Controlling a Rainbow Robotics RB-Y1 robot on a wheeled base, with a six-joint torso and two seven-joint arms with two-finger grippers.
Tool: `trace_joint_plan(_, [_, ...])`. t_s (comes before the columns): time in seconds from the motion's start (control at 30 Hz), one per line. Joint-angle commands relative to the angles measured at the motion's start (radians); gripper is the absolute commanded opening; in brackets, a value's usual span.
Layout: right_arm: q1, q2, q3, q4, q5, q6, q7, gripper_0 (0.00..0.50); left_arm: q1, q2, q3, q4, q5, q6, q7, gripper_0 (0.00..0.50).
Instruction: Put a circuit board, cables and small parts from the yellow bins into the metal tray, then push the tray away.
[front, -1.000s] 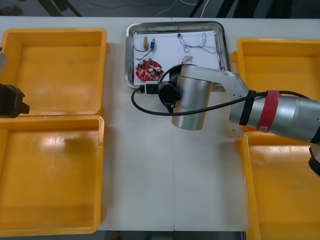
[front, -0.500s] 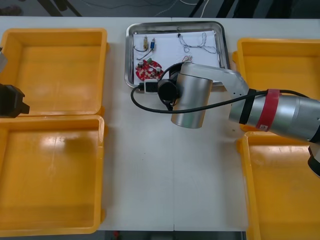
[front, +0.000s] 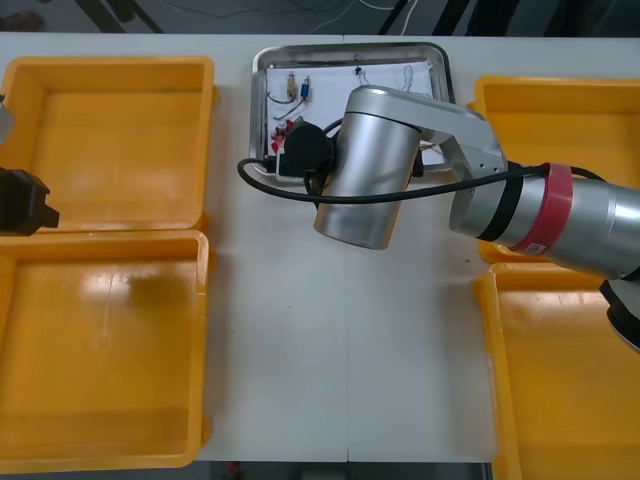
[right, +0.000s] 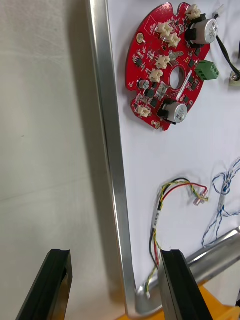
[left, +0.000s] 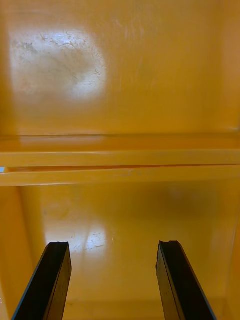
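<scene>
The right gripper (right: 115, 260), its black fingers spread wide and holding nothing, straddles the 6 o'clock rim of the shallow rectangular metal tray (front: 350, 47). The tray is white inside and sits at 12 o'clock on the light table (front: 300, 350). One finger stands over the table, the other over the tray floor beside the end of a thin red and yellow cable (right: 157, 220). A twisted blue and white cable (right: 222, 210) lies just beside that one. The round red circuit board (right: 167, 65) lies flat in the tray farther along the same rim, with a black cable (right: 227, 50) at its edge. Small metal parts (front: 294, 88) lie toward the tray's 10 o'clock corner. The left gripper (left: 112, 247), likewise spread and empty, hovers at 9 o'clock over the seam between the two left yellow plastic bins (front: 110, 140). The right yellow plastic bins (front: 560, 380) stand at 3 o'clock.
</scene>
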Motion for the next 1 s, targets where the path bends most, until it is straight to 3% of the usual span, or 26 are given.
trace_joint_plan(0.03, [0.050,0.010,-0.122,-0.171,-0.006,0.120,0.009,0.500,0.017,-0.009,0.029,-0.030,0.003,0.007,-0.074,0.500])
trace_joint_plan(0.33, [0.232,-0.020,-0.274,-0.464,-0.006,0.402,-0.019,0.500,0.017,-0.009,0.029,-0.030,0.003,0.007,-0.074,0.500])
trace_joint_plan(0.73, [0.487,-0.036,-0.567,-0.762,-0.002,0.413,-0.068,0.500,0.017,-0.009,0.029,-0.030,0.003,0.007,-0.074,0.500])
trace_joint_plan(1.0, [0.637,-0.075,-0.815,-0.806,-0.066,0.413,-0.102,0.500,0.017,-0.009,0.029,-0.030,0.003,0.007,-0.074,0.500])
